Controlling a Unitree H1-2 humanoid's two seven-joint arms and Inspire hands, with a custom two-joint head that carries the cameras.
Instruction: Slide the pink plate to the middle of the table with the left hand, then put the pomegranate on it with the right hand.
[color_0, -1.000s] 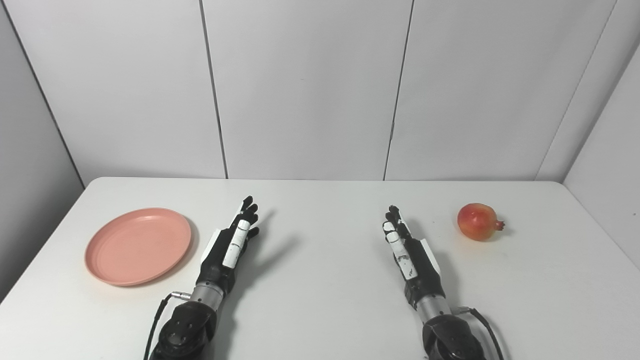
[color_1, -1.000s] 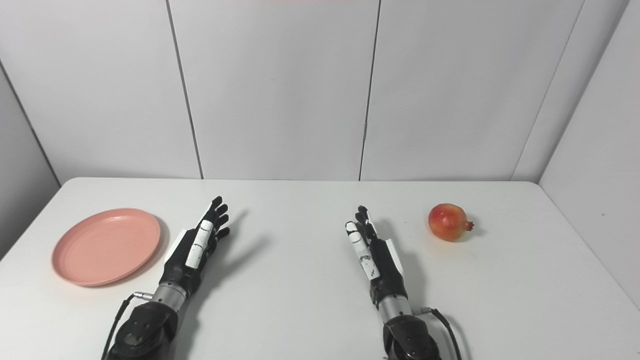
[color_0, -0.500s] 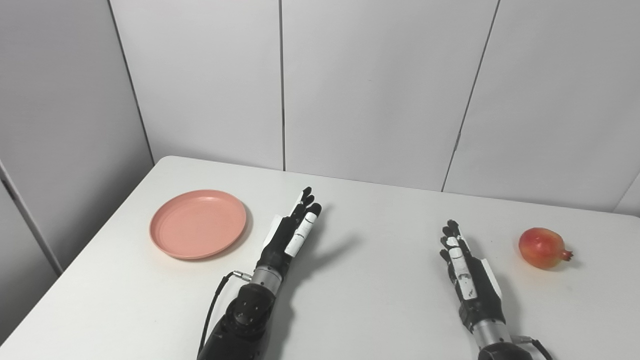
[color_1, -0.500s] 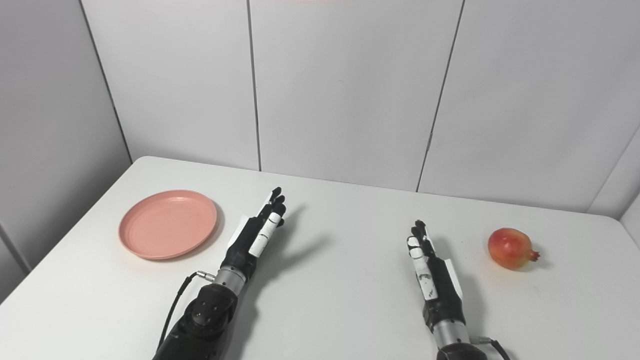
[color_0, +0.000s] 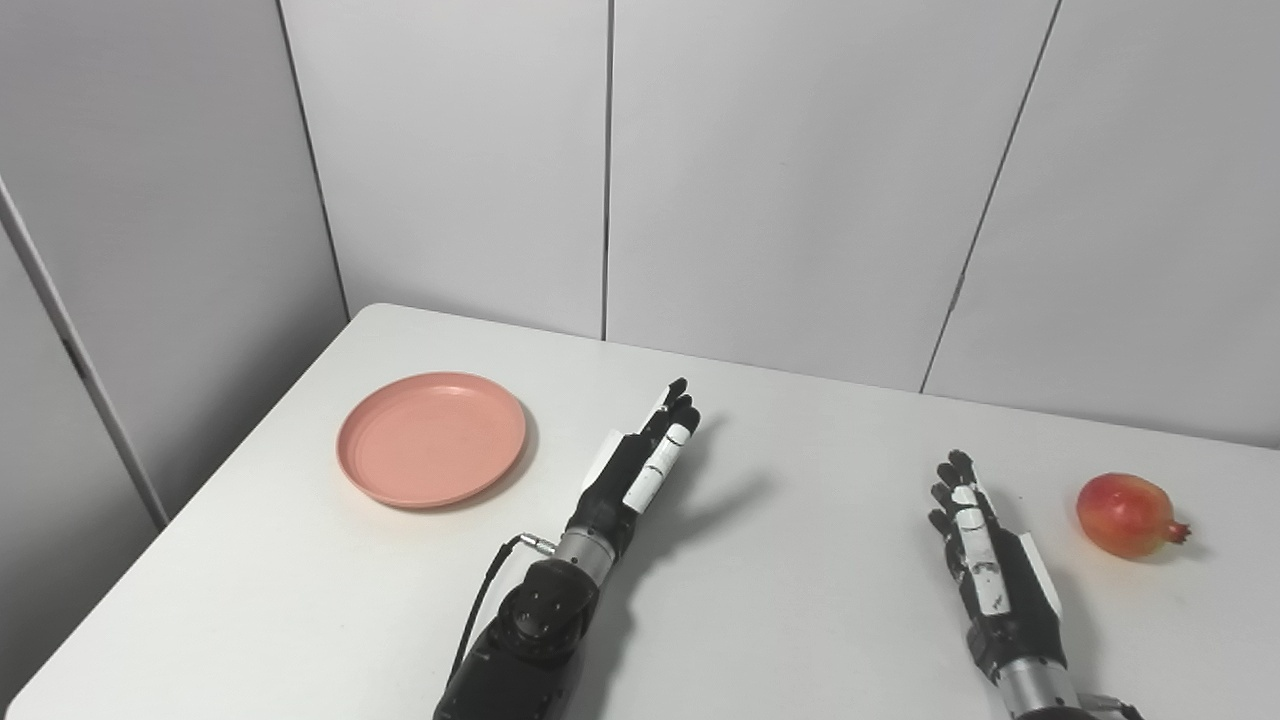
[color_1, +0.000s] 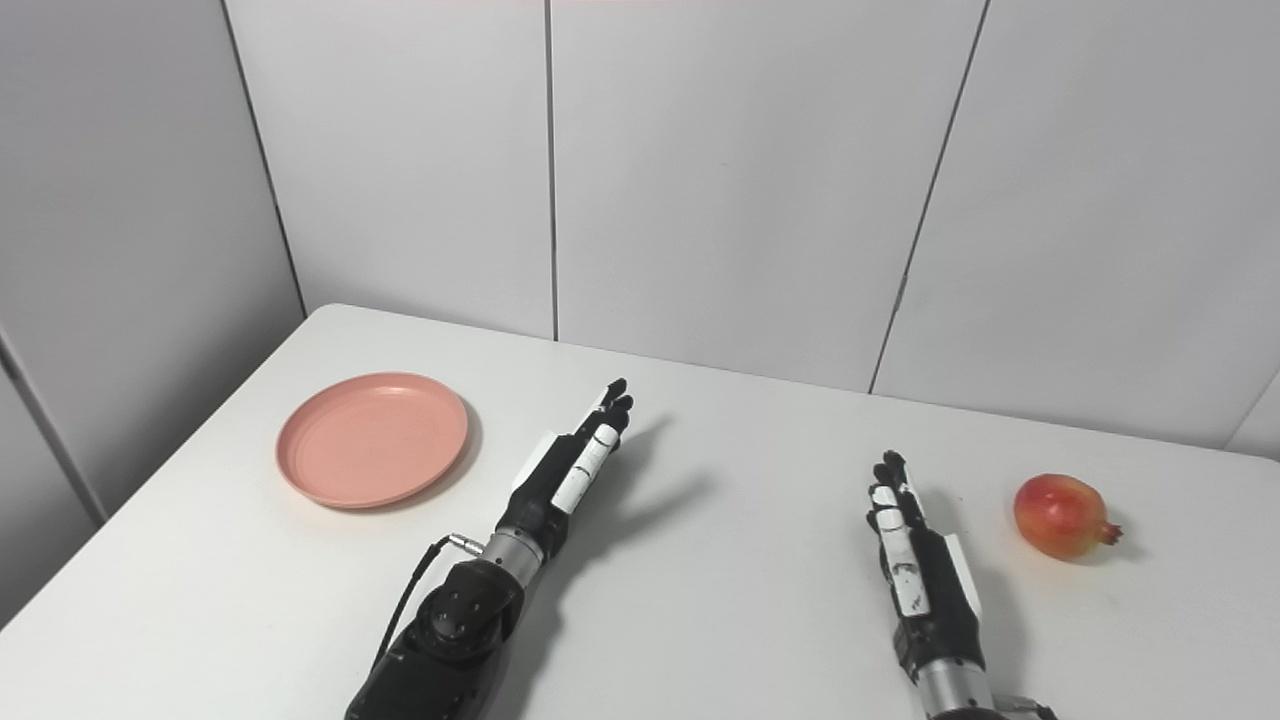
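Pink plate (color_0: 431, 438) unmoved, camera panned left

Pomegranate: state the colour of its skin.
The pomegranate is red, shading to yellow-orange on its lower side; the right eye view shows it best.

Over on the left side of the table (color_0: 800, 620) sits the plate (color_0: 431, 439), flat on the surface, nothing on it. Just right of it, apart from its rim, the left hand (color_0: 640, 470) stretches out with its fingers pointing away toward the back wall (color_0: 780, 180). Across to the right, the right hand (color_0: 985, 575) lies nearer the front edge. Further right and a little behind it rests the pomegranate (color_0: 1125, 515), near but not touching.
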